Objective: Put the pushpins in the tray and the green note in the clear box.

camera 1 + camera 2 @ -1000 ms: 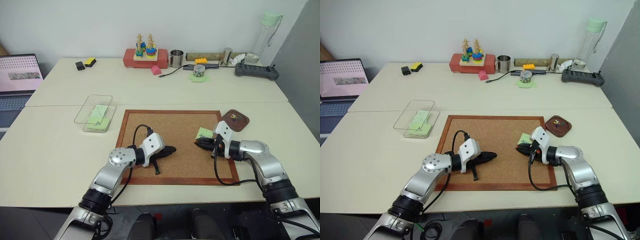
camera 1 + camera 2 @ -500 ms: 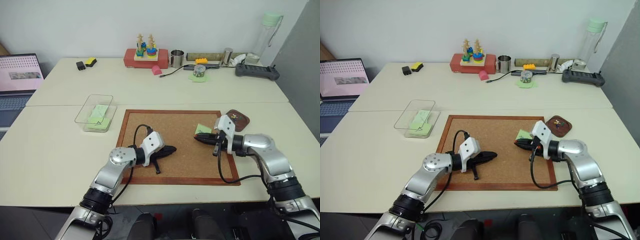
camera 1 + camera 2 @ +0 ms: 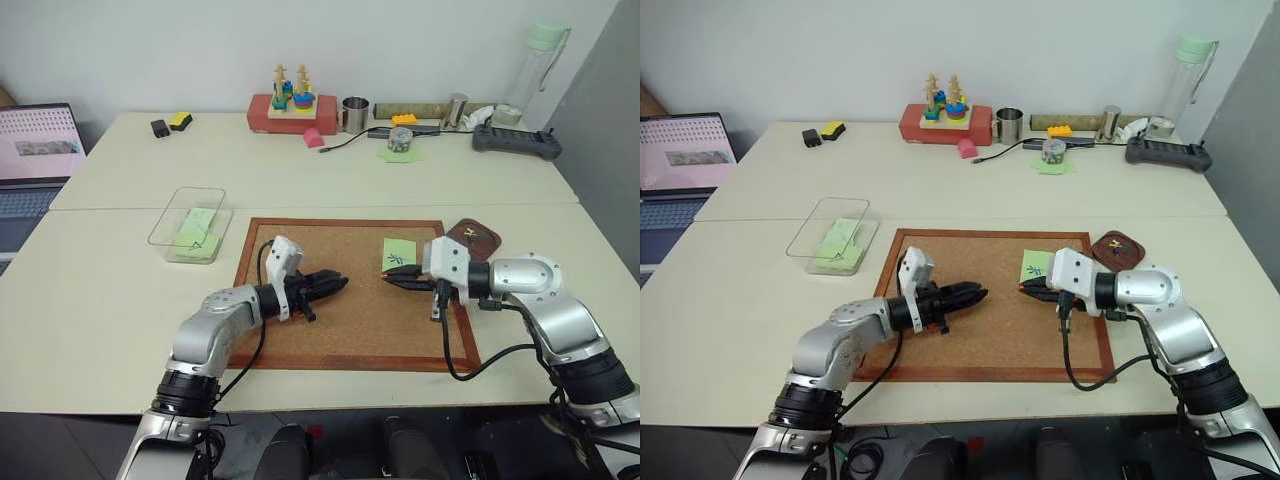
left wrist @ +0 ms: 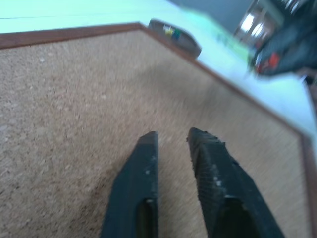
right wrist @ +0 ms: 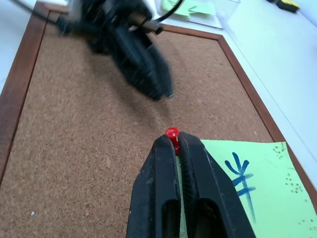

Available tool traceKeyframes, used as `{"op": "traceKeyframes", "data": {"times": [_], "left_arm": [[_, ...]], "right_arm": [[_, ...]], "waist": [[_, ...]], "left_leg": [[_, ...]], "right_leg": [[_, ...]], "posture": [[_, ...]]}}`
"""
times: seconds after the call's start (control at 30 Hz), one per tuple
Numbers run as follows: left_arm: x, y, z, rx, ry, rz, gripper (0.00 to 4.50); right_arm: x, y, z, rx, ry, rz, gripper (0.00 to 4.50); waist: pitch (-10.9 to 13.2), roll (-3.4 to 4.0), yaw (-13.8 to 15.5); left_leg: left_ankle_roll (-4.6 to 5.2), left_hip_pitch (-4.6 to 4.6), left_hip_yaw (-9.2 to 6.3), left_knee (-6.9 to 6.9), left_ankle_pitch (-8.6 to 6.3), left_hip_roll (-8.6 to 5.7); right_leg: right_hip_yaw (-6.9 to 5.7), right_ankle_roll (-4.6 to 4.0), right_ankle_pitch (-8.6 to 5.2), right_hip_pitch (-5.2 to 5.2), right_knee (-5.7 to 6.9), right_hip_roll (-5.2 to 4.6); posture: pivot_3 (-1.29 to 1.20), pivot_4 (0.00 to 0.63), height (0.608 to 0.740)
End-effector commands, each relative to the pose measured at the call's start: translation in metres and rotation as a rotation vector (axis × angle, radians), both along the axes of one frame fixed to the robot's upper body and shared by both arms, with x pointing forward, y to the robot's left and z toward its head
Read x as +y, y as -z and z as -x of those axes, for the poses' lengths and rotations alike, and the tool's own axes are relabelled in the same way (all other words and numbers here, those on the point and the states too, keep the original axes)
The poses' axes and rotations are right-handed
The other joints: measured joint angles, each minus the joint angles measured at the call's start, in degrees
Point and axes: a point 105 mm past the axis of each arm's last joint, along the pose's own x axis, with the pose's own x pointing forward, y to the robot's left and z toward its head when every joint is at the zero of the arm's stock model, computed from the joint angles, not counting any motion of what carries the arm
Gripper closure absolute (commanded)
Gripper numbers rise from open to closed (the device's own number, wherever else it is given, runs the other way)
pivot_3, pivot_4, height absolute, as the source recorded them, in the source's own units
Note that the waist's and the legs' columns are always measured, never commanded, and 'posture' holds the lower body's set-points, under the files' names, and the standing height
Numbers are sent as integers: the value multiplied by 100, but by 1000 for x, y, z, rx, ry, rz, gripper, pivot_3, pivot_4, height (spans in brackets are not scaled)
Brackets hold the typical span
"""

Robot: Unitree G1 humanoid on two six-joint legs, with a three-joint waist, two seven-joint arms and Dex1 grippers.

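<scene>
Pale worktop panels are carrying a wood-framed cork board (image 3: 350, 290) nearest the robot, and both arms are reaching in over it. Its left gripper (image 3: 336, 284) is hanging level above the cork with its two black fingers (image 4: 140, 173) standing a little apart and holding nothing. From the other side the right gripper (image 5: 172, 141) is pointing toward it, jaws pinching shut on a red pushpin (image 5: 172, 133) whose head is poking out between the tips. Just beside those tips the green note (image 3: 400, 252) is being held up off the cork in the same jaws near the board's right edge, its scribbled mark facing up. Off the board's far right corner the dark wooden tray (image 3: 471, 236) is sitting on the worktop with small coloured bits in it, too tiny to make out. Over to the left of the board the clear box (image 3: 188, 225) is resting with pale green paper inside. Farther back, along the wall, a red stacking toy (image 3: 290, 105), a metal cup (image 3: 353, 115), a black controller (image 3: 516, 141) and a clear bottle with a green cap (image 3: 535, 70) are standing, and a laptop (image 3: 35, 150) is glowing at the far left.
</scene>
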Motion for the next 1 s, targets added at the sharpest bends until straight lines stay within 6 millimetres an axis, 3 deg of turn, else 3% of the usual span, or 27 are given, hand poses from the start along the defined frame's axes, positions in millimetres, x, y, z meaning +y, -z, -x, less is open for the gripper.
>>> {"op": "traceKeyframes", "data": {"times": [0.03, 0.23, 0.43, 0.73, 1.0], "left_arm": [[-5, -25, 4, 44, 25, 139, 2466], [-16, -29, 17, 141, 68, 230, 1332], [-25, -25, 15, 187, 40, 270, 233], [-41, -29, 9, 179, 32, 328, 233], [-42, -32, 12, 169, 52, 351, 1516]], "right_arm": [[9, -10, 8, -138, -92, 58, 4500], [15, -12, 10, -252, -157, 108, 4500], [21, -14, 12, -336, -229, 158, 4500], [27, -15, 16, -393, -296, 188, 4500], [28, -15, 17, -397, -301, 181, 4500]], "waist": [[1, -2, 2], [6, -11, -1], [9, -15, 1], [9, -16, 10], [9, -16, 9]], "left_leg": [[-1, 1, -1, 0, 0, 0], [-3, 1, -6, 0, 1, 0], [-19, 2, -6, 0, 9, -2], [-30, 2, -3, -2, 15, -3], [-32, 2, -3, -2, 16, -4]], "right_leg": [[2, -2, 2, 1, -2, -2], [2, -4, 3, 1, -2, -3], [2, -9, 6, 2, -2, -2], [1, -17, 10, 3, -3, -3], [1, -16, 9, 3, -3, -3]], "posture": [[0, 150, 740], [0, 150, 740], [0, 150, 740], [0, 150, 740], [0, 150, 740]]}}
